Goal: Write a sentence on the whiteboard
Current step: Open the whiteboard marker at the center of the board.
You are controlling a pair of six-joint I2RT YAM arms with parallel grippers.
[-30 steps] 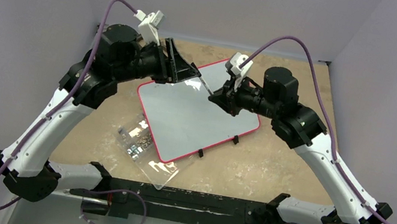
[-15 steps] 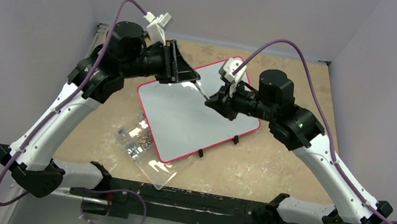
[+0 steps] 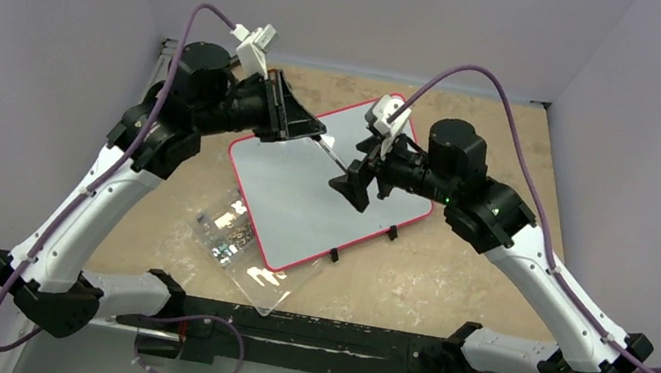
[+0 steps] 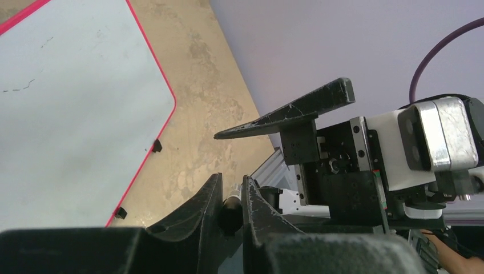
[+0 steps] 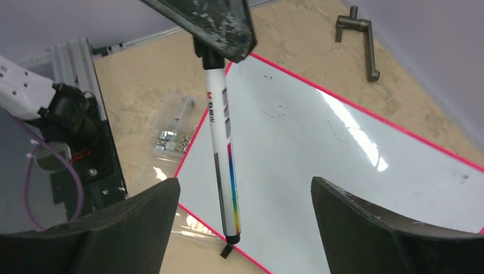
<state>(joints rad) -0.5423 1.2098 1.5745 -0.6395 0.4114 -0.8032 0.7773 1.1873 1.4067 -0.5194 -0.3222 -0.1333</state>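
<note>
The whiteboard (image 3: 303, 204), white with a thin red rim, lies flat in the middle of the table and also shows in the left wrist view (image 4: 68, 114) and the right wrist view (image 5: 319, 148). No sentence shows on it, only a few faint marks. My left gripper (image 3: 313, 131) is over the board's far left corner, shut on the black end of a white marker (image 3: 332, 153). That marker (image 5: 224, 142) has a rainbow stripe and hangs free between the fingers of my right gripper (image 5: 245, 185), which stands open and clear of it. In the left wrist view the marker (image 4: 231, 208) sits pinched between my fingers.
A clear plastic box of screws (image 3: 234, 239) lies against the board's near left edge. A grey metal crank handle (image 5: 362, 40) rests on the table beyond the board. The table is tan, with walls close on three sides.
My right gripper has opened and let go of the marker. My left gripper has closed on the marker's other end and now holds it alone.
</note>
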